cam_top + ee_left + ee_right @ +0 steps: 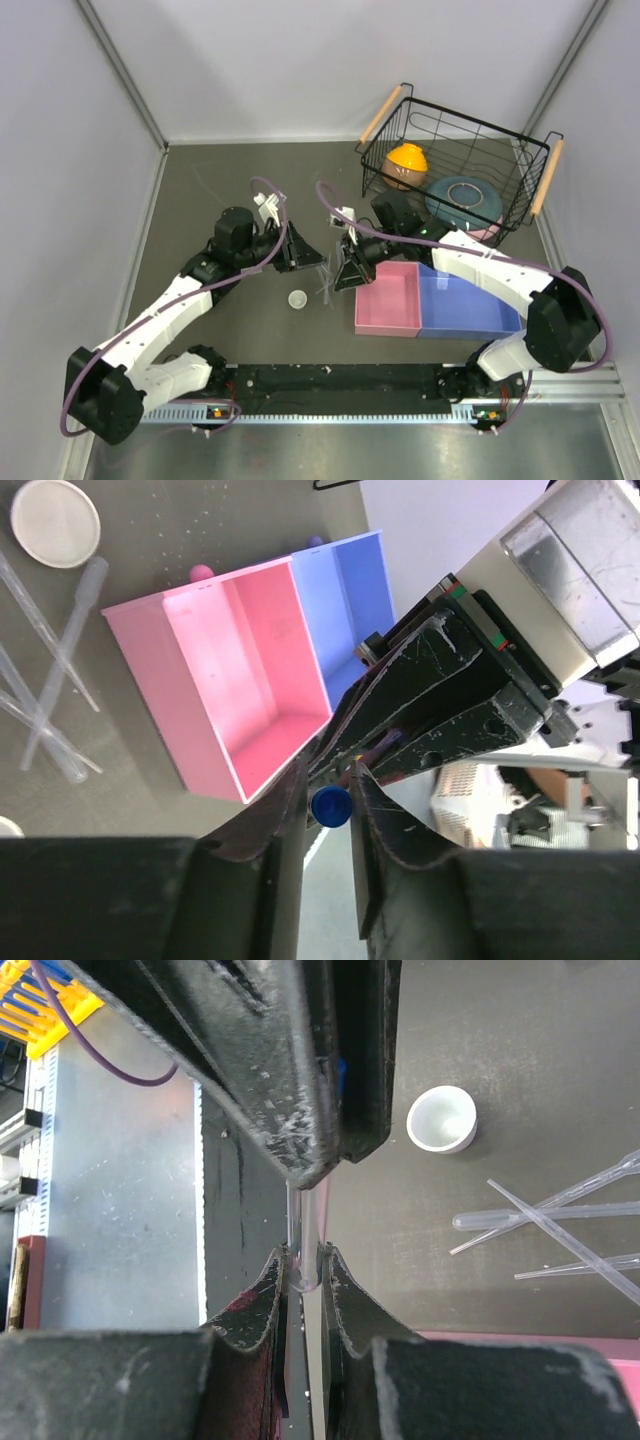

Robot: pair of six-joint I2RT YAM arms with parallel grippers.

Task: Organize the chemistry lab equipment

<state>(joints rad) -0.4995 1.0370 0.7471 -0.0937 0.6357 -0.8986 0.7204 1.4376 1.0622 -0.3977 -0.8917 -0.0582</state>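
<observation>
Overhead and wrist views show two robot arms meeting over a dark table [220,180], with the tidying judged to be at an early stage. At the left, the left gripper [328,780] is seen with its fingers set narrowly either side of the blue cap [330,805] of a capped tube [303,1215]; whether the cap is actually pinched cannot be told. Just below the meeting point, one small round white dish [297,299] is seen standing loose on the table. Near it, several thin clear pipettes [545,1214] are strewn across one another, unsorted. In the middle, the capped tube is held in the air between the two grippers, clear of the table. It is slender and transparent (only a short stretch of its body is shown between the fingers, and any contents cannot be made out), and its capped end is turned toward the left gripper. Its other end is clamped by the right gripper [303,1255], whose fingers are clenched on the clear body. To the right, a pink bin [390,295] and a blue bin [465,300] are set side by side, touching, and nothing is seen inside either. At the far right rear, a black wire basket [500,160] is shown holding an orange bowl [406,160] and a teal plate [462,195], which are no part of the job. No tube rack is seen in any view. Nothing is judged to have been put away yet; the tube, dish and pipettes are all left to be placed.
</observation>
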